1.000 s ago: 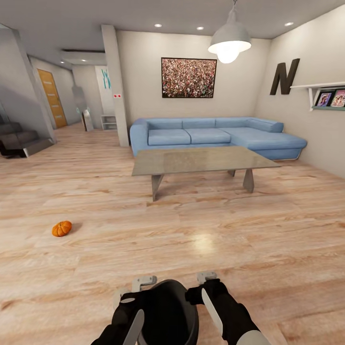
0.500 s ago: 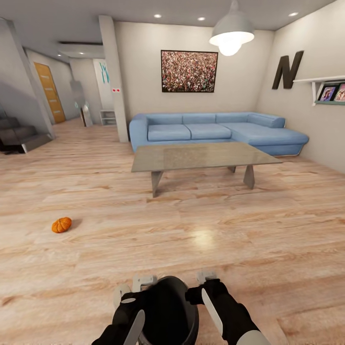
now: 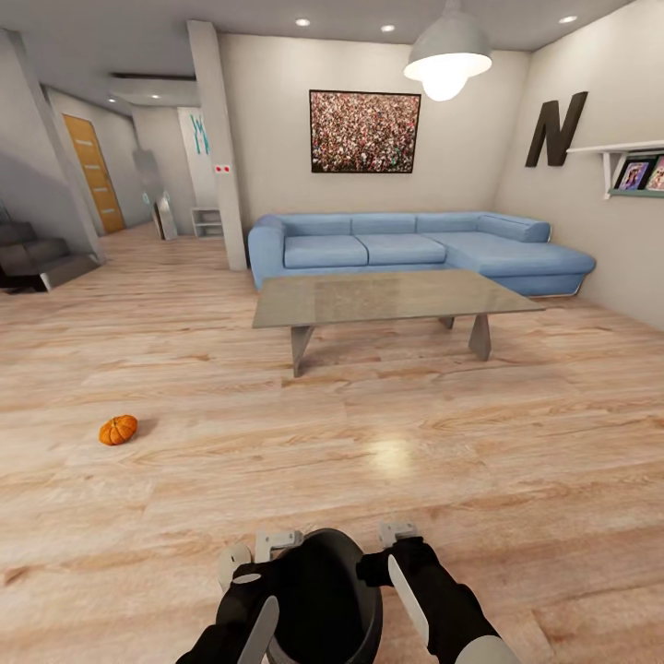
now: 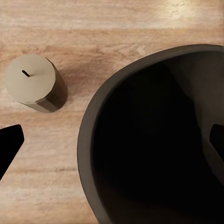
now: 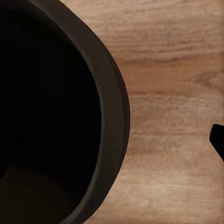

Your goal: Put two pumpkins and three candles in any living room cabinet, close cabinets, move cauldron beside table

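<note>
With the cauldron (image 3: pixel 323 599) between both arms, the robot stands on the wood floor (image 3: pixel 480 480) facing the table (image 3: pixel 387 300), which is well apart ahead, in front of the blue sofa (image 3: pixel 415 249). The cauldron is upright, its round mouth points up, and it has no clear long axis; its dark rim shows in the left wrist view (image 4: pixel 154 140) and in the right wrist view (image 5: pixel 56 116).

The left tool (image 3: pixel 263 558) has its fingers wide apart over the near wall of the cauldron, and the right tool (image 3: pixel 397 544) is spread in the same way at the other side. Whether the fingers really press the rim I cannot tell, because the contact is hidden.

I judge the cauldron to be stiff, rather heavy and smooth, so it could slip if only one side is held. The thick rim, taken at two opposite sides, seems the best place to hold it.

One candle (image 4: pixel 35 84) stands upright on the floor just beside the cauldron, wick up, its axis vertical. It looks light and firm, easy to take around its side. One pumpkin (image 3: pixel 118 430) lies on the floor, well apart to the left. It is round, probably light, and best held across its middle.
</note>
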### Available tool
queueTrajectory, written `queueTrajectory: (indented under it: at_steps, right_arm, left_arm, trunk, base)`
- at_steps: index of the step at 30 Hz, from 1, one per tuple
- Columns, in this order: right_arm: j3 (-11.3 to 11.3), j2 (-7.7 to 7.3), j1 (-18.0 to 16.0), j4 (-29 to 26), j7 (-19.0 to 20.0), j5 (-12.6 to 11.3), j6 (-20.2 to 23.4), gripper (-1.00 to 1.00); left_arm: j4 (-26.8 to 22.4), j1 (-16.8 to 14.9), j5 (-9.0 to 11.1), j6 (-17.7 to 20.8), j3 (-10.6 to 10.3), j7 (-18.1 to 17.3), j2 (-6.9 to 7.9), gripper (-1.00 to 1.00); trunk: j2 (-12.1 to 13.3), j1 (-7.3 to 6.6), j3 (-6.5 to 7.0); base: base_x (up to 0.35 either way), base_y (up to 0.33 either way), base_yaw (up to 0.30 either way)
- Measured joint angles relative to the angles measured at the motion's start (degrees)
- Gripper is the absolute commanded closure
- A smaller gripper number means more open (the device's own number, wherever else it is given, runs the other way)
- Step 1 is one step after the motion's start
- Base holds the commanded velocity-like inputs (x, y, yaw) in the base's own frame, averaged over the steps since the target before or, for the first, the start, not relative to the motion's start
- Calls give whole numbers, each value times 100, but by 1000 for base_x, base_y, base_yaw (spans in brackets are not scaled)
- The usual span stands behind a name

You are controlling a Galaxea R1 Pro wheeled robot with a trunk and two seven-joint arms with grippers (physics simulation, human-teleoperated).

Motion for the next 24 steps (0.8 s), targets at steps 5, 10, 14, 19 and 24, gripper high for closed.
queueTrajectory:
  at_steps: [5, 10, 14, 19, 24]
  right_arm:
    - [0, 0, 0, 1, 1, 0, 0, -100]
    - [34, 0, 0, 134, 112, -2, 0, -100]
    - [110, 0, 0, 211, 184, -3, 0, -100]
    - [125, 0, 0, 226, 201, -2, 0, -100]
    - [127, 0, 0, 224, 227, -2, 0, -100]
  left_arm:
    - [0, 0, 0, 0, 0, 3, 0, -100]
    - [0, 0, 0, 0, 0, 4, 0, -100]
    - [0, 0, 0, 0, 0, 6, 0, -100]
    - [0, 0, 0, 0, 0, 7, 0, -100]
    - [0, 0, -1, 0, 0, 6, 0, -100]
  trunk:
    - [0, 0, 0]
    - [0, 0, 0]
    - [0, 0, 0]
    - [0, 0, 0]
    - [0, 0, 0]
  base:
    - [0, 0, 0]
    - [0, 0, 0]
    - [0, 0, 0]
    - [0, 0, 0]
    - [0, 0, 0]
